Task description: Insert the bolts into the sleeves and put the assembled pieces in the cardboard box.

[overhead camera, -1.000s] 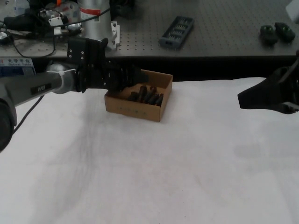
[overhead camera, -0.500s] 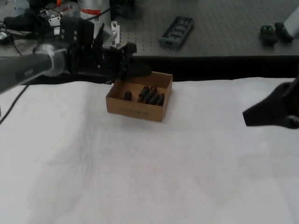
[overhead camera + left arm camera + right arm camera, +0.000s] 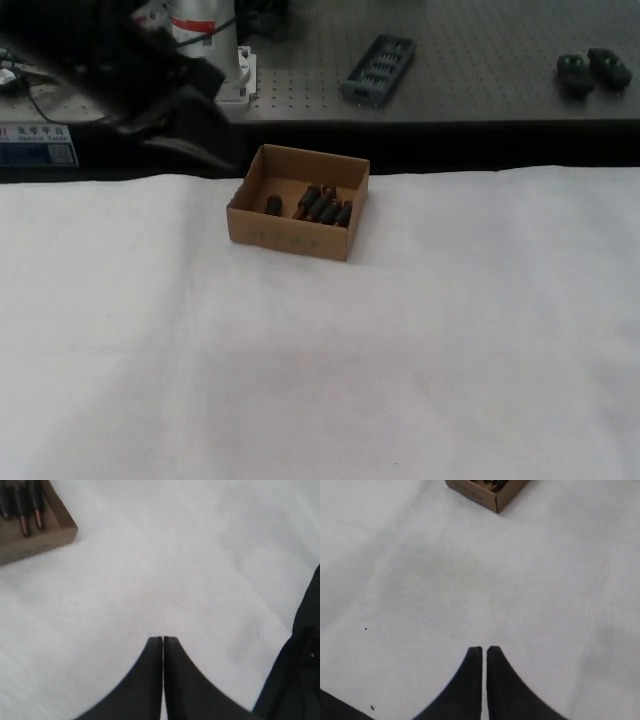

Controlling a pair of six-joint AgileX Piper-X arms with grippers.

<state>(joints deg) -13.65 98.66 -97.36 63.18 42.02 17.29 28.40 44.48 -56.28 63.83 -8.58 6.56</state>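
Cardboard box, upper centre of the high view on the white cloth, holds the assembled pieces; left gripper and right gripper each pinched closed on nothing above the cloth.

White wrinkled cloth covers near bench surface, front to back. Behind it, dark grey perforated metal tabletop. On tabletop: dark blue ridged plastic holder toward middle, lying at slant; two black knob-like pieces just beside each other at far right; silver metal column with red band at left, white bracket beside its base. Blue-and-white printed label plate on tabletop's front edge, far left.
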